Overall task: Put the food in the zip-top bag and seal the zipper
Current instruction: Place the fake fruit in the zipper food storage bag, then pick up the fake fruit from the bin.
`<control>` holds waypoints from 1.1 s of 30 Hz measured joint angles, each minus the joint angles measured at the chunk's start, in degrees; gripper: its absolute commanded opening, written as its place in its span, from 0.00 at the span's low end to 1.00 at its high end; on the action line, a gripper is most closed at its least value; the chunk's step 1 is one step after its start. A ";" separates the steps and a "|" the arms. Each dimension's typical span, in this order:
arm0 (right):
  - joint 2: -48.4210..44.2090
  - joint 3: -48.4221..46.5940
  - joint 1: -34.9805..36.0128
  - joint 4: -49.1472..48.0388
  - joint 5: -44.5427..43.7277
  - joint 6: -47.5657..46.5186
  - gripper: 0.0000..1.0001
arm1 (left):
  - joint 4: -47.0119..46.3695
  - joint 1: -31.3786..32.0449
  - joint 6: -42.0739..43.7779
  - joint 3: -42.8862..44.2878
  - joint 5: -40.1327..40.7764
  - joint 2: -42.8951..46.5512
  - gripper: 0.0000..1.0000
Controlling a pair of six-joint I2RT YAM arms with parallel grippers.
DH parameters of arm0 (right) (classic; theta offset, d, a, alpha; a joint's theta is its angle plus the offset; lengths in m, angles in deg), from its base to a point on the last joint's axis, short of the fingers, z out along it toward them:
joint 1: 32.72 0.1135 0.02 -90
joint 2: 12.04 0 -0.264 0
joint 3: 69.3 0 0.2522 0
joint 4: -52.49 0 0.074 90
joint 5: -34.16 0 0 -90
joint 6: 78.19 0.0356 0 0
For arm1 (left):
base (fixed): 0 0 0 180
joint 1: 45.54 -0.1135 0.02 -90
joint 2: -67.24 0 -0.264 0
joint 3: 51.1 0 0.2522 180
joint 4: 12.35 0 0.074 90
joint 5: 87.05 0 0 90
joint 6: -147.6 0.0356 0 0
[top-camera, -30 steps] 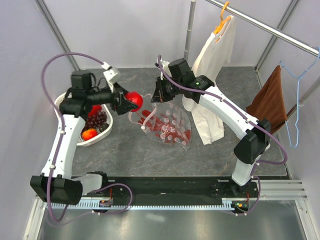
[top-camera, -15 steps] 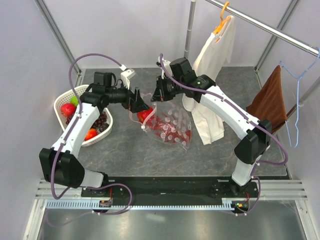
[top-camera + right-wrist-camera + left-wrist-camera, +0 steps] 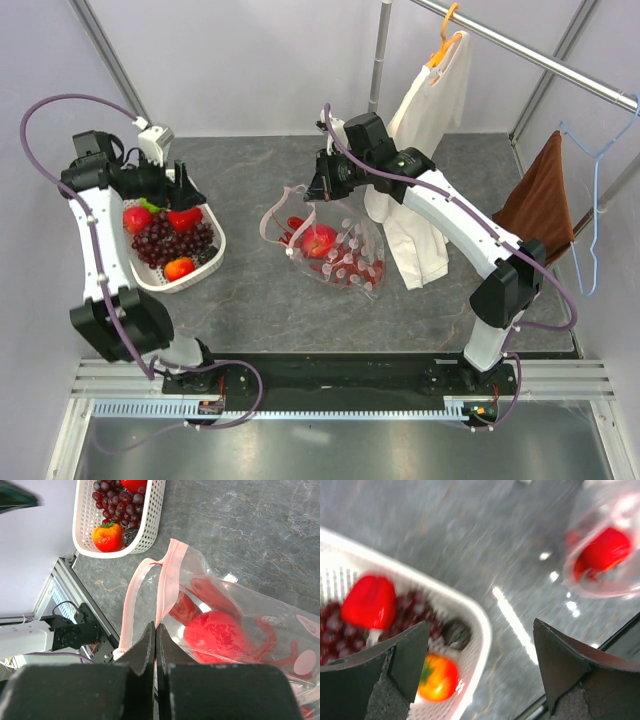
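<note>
Apple [image 3: 319,241] now in bag [image 3: 352,265], left tool [image 3: 188,194] apart

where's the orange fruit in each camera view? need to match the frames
Top view: orange fruit left of centre, at the near end of the white basket.
Left wrist: bottom, left of centre, inside the basket's corner.
Right wrist: upper left, at the basket's end.
Shared landmark: the white basket, with dark grapes beside the fruit.
</note>
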 measured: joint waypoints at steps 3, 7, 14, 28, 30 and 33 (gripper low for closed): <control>0.00 0.00 0.00 -0.02 0.17 0.07 0.00 | 4.63 -3.56 7.50 0.74 3.63 -6.84 0.87; 0.00 0.15 0.00 -0.09 0.24 0.24 0.00 | 5.25 -5.42 14.32 1.64 9.92 -15.72 0.85; 0.00 0.44 0.00 -0.33 0.37 0.28 0.00 | 3.93 -3.78 19.56 14.75 18.12 -29.09 0.89; 0.00 0.87 0.00 -0.46 0.39 0.35 0.00 | 2.38 0.66 24.24 18.78 24.09 -39.65 0.95; 0.00 1.03 0.00 -0.46 0.37 0.33 0.00 | 2.29 0.66 24.24 18.78 24.37 -40.54 0.92; 0.00 1.05 0.00 -0.46 0.39 0.35 0.00 | 1.66 0.61 24.22 18.51 25.09 -41.88 0.84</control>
